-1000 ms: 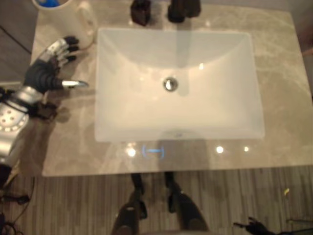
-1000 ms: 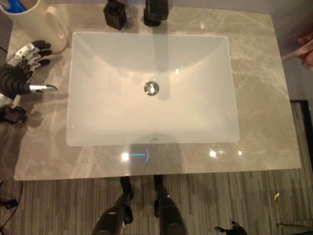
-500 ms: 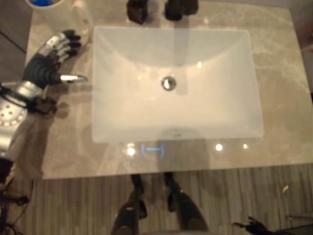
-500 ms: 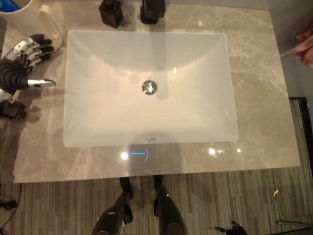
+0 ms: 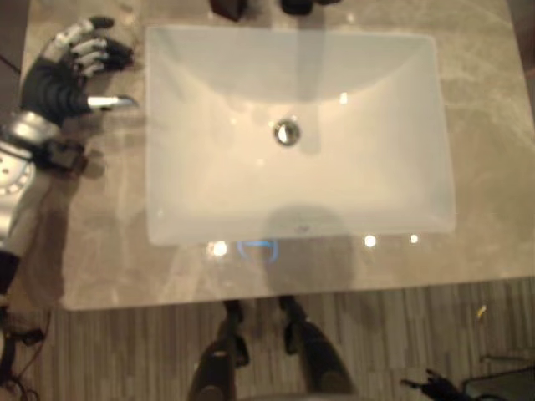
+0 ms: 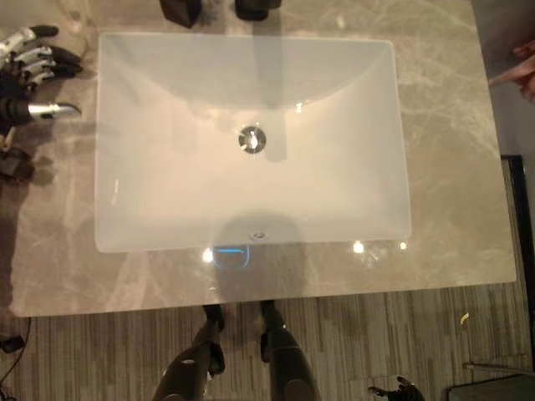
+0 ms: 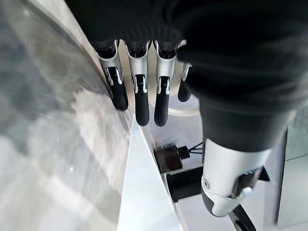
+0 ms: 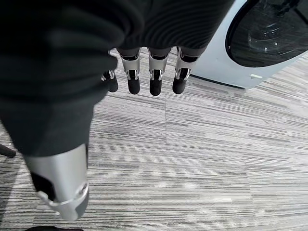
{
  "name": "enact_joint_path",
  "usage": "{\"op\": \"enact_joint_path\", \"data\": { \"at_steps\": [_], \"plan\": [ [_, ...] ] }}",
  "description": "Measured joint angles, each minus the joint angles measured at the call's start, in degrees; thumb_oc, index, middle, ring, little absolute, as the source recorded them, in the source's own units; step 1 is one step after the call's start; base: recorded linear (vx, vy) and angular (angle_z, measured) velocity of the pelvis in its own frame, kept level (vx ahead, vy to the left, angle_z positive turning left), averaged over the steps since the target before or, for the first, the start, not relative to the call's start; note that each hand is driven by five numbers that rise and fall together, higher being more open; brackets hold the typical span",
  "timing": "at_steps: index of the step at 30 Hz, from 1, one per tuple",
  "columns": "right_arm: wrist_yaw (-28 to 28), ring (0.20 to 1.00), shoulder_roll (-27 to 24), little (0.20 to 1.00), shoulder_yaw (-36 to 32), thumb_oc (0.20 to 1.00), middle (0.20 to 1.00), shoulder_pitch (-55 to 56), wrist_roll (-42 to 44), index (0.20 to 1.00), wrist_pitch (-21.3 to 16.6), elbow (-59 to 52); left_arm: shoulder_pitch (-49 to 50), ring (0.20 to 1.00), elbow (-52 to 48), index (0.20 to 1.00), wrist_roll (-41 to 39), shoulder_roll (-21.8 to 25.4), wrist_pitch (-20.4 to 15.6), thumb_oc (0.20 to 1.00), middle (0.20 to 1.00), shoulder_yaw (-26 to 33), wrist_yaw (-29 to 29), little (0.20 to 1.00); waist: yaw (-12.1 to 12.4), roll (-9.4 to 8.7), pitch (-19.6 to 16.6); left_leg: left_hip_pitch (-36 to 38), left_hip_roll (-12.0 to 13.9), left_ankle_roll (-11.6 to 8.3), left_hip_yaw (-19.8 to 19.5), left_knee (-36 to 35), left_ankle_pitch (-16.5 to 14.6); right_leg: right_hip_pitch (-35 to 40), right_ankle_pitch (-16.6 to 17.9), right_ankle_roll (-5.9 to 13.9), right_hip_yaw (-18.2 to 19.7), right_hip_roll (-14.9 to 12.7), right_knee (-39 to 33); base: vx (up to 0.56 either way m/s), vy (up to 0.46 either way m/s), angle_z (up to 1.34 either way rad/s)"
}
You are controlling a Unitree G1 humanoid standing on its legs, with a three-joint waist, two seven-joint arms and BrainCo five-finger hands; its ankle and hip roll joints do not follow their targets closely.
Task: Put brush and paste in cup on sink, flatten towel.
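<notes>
Left hand (image 5: 58,79) over the marble bench (image 5: 485,150), just left of the white sink (image 5: 297,134), fingers (image 7: 139,98) straight and spread apart, thumb out toward the basin, holding nothing. Right hand (image 8: 72,62) hanging above striped flooring (image 8: 202,168) near a white washing machine (image 8: 260,43), fingers (image 8: 154,77) straight, empty. Two dark fixtures (image 6: 180,10) at the bench's far edge. A person's hand (image 6: 520,71) at the right border. Brush, paste, cup and towel: cannot tell where.
</notes>
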Motion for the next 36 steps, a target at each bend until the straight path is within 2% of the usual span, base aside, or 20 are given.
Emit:
{"op": "enact_joint_path", "data": {
  "at_steps": [10, 13, 25, 31, 36],
  "plan": [
    [-0.51, 1.000, -0.05, 1.000, 1.09, 1.000, 1.000, -0.01, 0.03, 1.000, -0.47, -0.91, -5.79, 1.000, 3.46, 1.000, -0.01, 0.03, -0.04, 1.000, 1.000, -1.85, 1.84, 1.000, -0.61, -0.16, 0.43, -1.35, -0.01, 0.00, 0.65, 0.00, 0.00, -1.63, 0.04, 0.02, 0.53, 0.01, 0.00, 0.01, 0.002, -0.02],
    [-0.61, 1.000, -0.06, 1.000, 1.09, 1.000, 1.000, -0.08, 0.04, 1.000, -0.51, -1.85, -8.00, 1.000, 4.56, 1.000, 0.00, 0.04, 0.04, 1.000, 1.000, -3.28, 2.37, 1.000, -0.70, 0.32, 0.84, -1.39, 0.00, 0.00, 0.66, 0.01, 0.01, -1.67, 0.10, -0.02, 0.54, 0.03, 0.01, 0.00, 0.000, 0.00],
    [-0.85, 1.000, -0.11, 1.000, 1.11, 1.000, 1.000, -0.13, 0.49, 1.000, -0.48, -1.84, -9.46, 1.000, 4.27, 1.000, -0.02, 0.12, 0.23, 1.000, 1.000, -5.63, 2.80, 1.000, -0.34, 0.71, 1.17, -1.01, -0.01, 0.03, 1.16, 0.02, 0.05, -1.50, 0.15, -0.08, 1.05, 0.03, 0.01, -0.01, -0.014, -0.01],
    [-0.85, 1.000, -0.24, 1.000, 1.04, 1.000, 1.000, -0.37, 0.44, 1.000, -0.40, -1.82, -1.56, 1.000, -1.98, 1.000, -0.08, -0.27, 2.17, 1.000, 1.000, -5.36, 0.89, 1.000, -0.33, 1.90, 1.52, 3.72, 0.11, -0.15, 0.64, 0.00, -0.10, 3.23, -0.21, -0.05, 1.03, 0.04, 0.00, -0.03, -0.067, 0.00],
    [-0.71, 1.000, -0.31, 1.000, 0.85, 1.000, 1.000, -0.71, -0.01, 1.000, -0.18, -1.77, 8.21, 1.000, -8.95, 1.000, 0.07, -4.94, 3.13, 1.000, 1.000, -5.65, -3.98, 1.000, -0.26, 3.80, 1.26, 7.59, 0.17, -0.29, -0.46, -0.01, -0.23, 7.53, -0.83, -0.20, 0.34, 0.02, -0.01, -0.06, -0.092, 0.10]
  ]
}}
